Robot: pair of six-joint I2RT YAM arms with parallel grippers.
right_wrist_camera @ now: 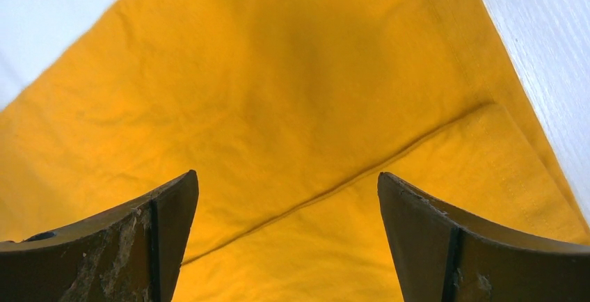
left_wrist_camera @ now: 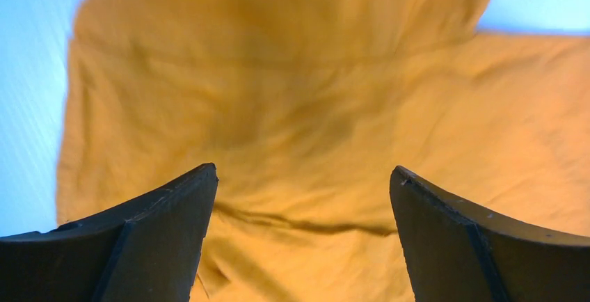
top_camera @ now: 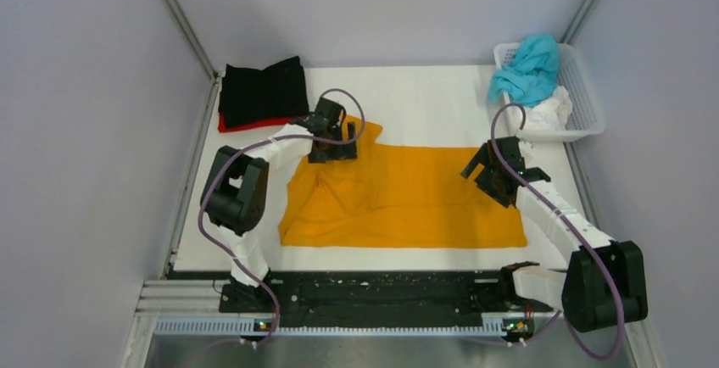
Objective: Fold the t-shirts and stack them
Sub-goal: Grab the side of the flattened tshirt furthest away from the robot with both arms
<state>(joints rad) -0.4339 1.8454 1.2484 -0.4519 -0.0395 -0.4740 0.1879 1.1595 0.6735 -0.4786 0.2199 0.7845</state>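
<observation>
Two grippers, both spread full wide, empty: left gripper [top_camera: 332,149] above rumpled left part of orange t-shirt [top_camera: 415,194], right gripper [top_camera: 482,158] above its right edge. Risk: pinch catches wrinkle (or single layer), fold skews. Open table [top_camera: 441,105] beyond shirt; black t-shirt [top_camera: 264,90] and basket [top_camera: 587,97] at far corners.

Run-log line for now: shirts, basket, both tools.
orange t-shirt: spread, left side rumpled | left tool: open, over it | right tool: open, over it | black t-shirt: folded atop red t-shirt | basket: teal t-shirt, white t-shirt
</observation>
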